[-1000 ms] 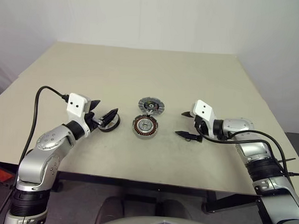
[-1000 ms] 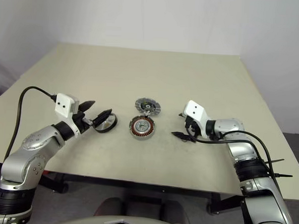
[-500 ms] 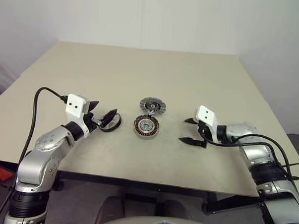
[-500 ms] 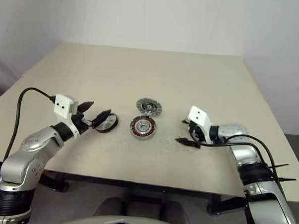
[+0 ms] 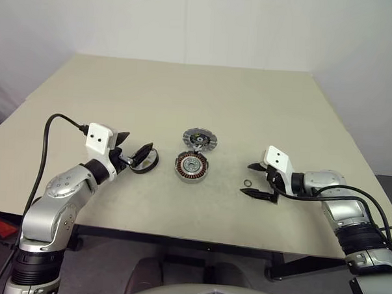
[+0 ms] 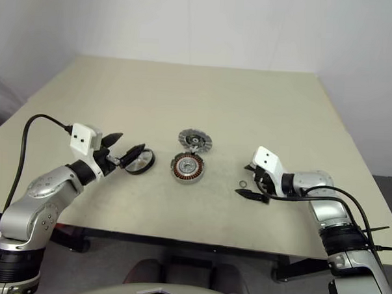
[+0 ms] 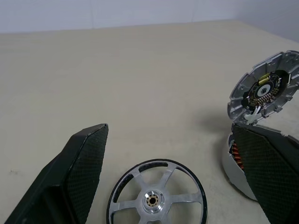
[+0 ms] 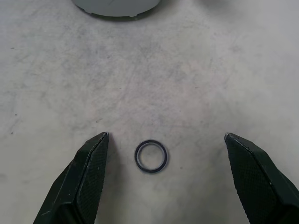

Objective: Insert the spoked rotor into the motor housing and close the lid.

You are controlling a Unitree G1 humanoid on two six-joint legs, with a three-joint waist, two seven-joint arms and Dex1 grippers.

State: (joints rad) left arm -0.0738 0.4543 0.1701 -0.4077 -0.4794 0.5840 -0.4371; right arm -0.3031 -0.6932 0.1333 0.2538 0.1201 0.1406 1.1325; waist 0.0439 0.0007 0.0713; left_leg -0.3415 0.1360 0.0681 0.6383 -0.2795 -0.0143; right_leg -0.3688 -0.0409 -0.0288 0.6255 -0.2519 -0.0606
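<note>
The spoked rotor (image 5: 145, 163), a thin black ring with pale spokes, lies flat on the table left of centre. My left gripper (image 5: 137, 148) hovers open just above it, one finger on each side in the left wrist view (image 7: 156, 198). The motor housing (image 5: 192, 167), with copper windings around a silver hub, sits at the table's middle. Just behind it lies the lid (image 5: 199, 139), silver segmented rim up. My right gripper (image 5: 246, 179) stands open to the right of the housing, low over the table, holding nothing.
A small black ring (image 8: 151, 156) lies on the beige table (image 5: 185, 94) between my right gripper's fingers. The housing's grey edge (image 8: 117, 7) lies beyond it. The table's near edge runs close in front of both arms.
My right gripper has drawn back to the right and sunk toward the table, uncovering the small black ring. The left arm and the three parts have stayed where they were.
</note>
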